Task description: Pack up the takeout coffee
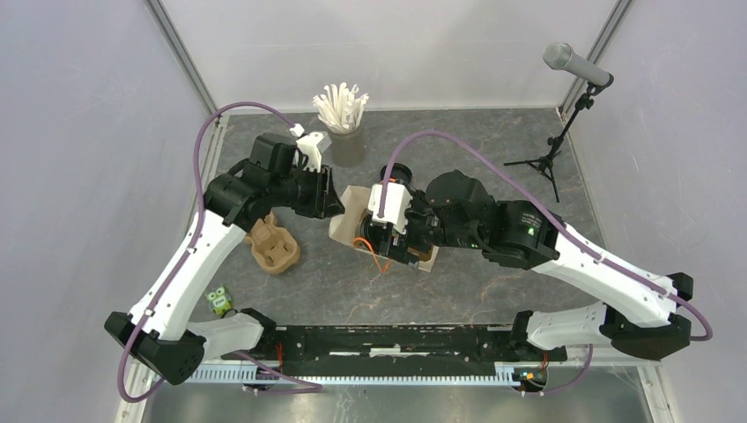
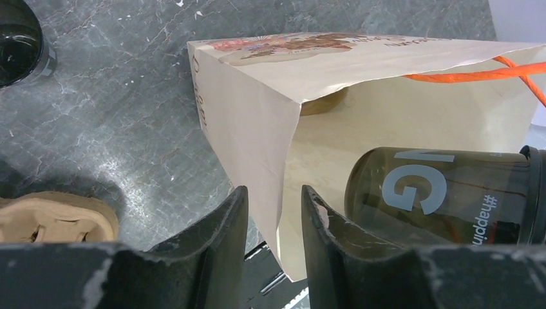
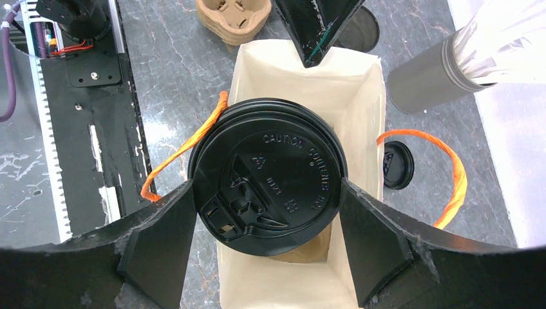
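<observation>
A tan paper bag (image 1: pixel 346 214) with orange cord handles (image 3: pixel 452 174) stands open at mid-table. My right gripper (image 3: pixel 267 185) is shut on a black takeout cup with a round black lid (image 3: pixel 267 177), holding it upright in the bag's mouth (image 3: pixel 360 96). From the left wrist, the cup's dark side with grey lettering (image 2: pixel 451 199) shows inside the bag (image 2: pixel 257 116). My left gripper (image 2: pixel 273 193) has the bag's side wall between its nearly closed fingers. From above, my right gripper (image 1: pixel 392 240) hides the cup and my left gripper (image 1: pixel 333 198) is at the bag's left rim.
A brown pulp cup carrier (image 1: pixel 273 248) lies left of the bag. A grey cup of white straws (image 1: pixel 345 132) stands behind it. A loose black lid (image 3: pixel 396 164) lies beside the bag. Another black cup (image 2: pixel 16 38) stands near the carrier. A microphone stand (image 1: pixel 564 132) is at back right.
</observation>
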